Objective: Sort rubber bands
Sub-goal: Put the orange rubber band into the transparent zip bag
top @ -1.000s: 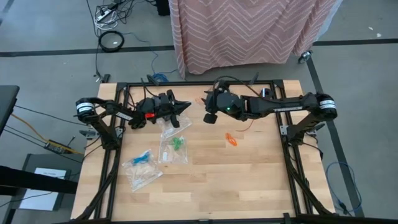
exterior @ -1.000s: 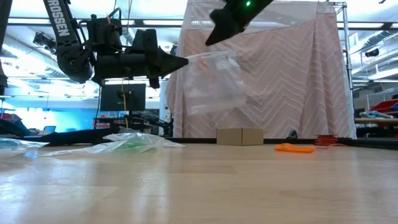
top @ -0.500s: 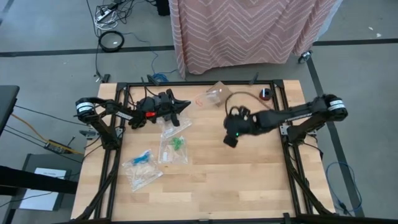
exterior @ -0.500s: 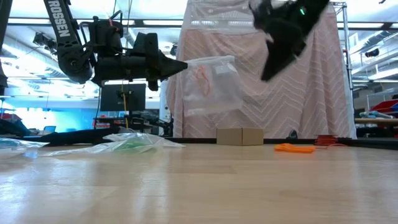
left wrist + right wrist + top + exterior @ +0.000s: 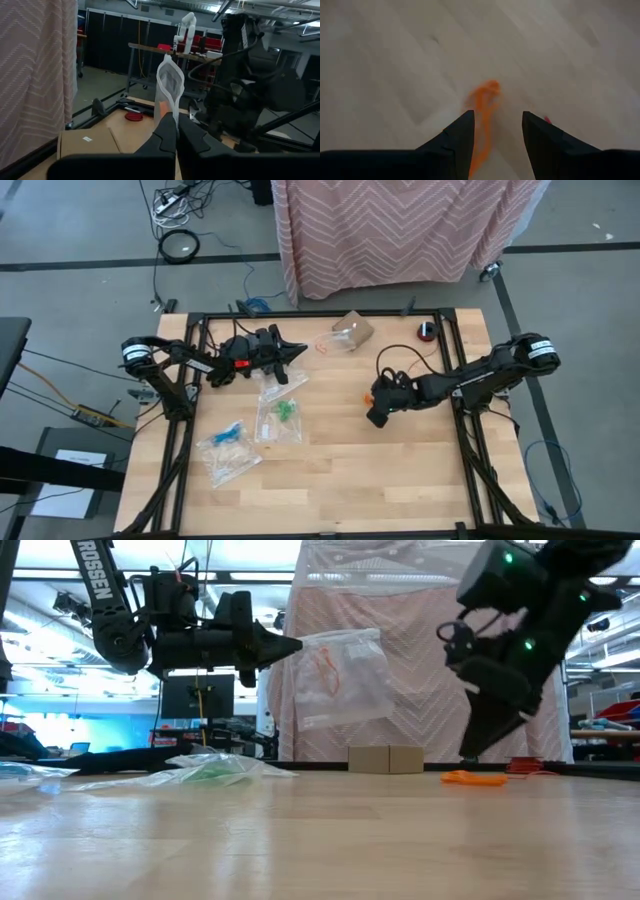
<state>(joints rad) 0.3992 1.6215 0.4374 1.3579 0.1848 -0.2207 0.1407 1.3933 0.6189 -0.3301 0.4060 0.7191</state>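
From above, the left gripper (image 5: 296, 352) sits at eleven o'clock on the table (image 5: 400, 470), clamped on a clear bag (image 5: 345, 335) that stretches toward twelve. The right gripper (image 5: 375, 414) hangs near centre, over the orange rubber bands (image 5: 368, 398). At eight o'clock lie bags with green bands (image 5: 285, 411) and blue bands (image 5: 228, 433).

At table height, the left gripper (image 5: 290, 643) holds the clear bag (image 5: 343, 678) aloft; something orange, probably a band, shows inside. The right gripper (image 5: 478, 745) points down beside the orange rubber bands (image 5: 474, 778).

The left wrist view shows its fingers (image 5: 167, 135) pinched together on the clear bag (image 5: 169, 87).

In the right wrist view, the fingers (image 5: 457, 135) stand apart, straddling the orange rubber bands (image 5: 482, 107).
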